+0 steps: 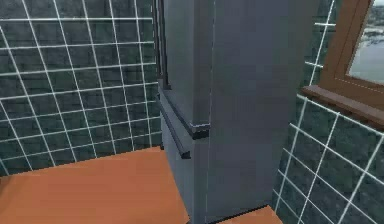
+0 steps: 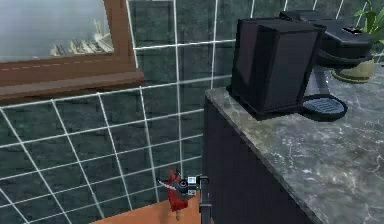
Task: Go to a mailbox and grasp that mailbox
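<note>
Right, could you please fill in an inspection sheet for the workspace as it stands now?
Surface: grey speckled counter top; orange floor.
Job's things: small red thing low beside the counter's front; too small to confirm it is a mailbox.
Clutter: black boxy coffee machine and potted plant, both on the counter.
Grippers: gripper at the red thing; cannot tell whether it holds anything.
Cables: nothing seen.
Surroundings: tall grey fridge, dark tiled wall, wood-framed window.
</note>
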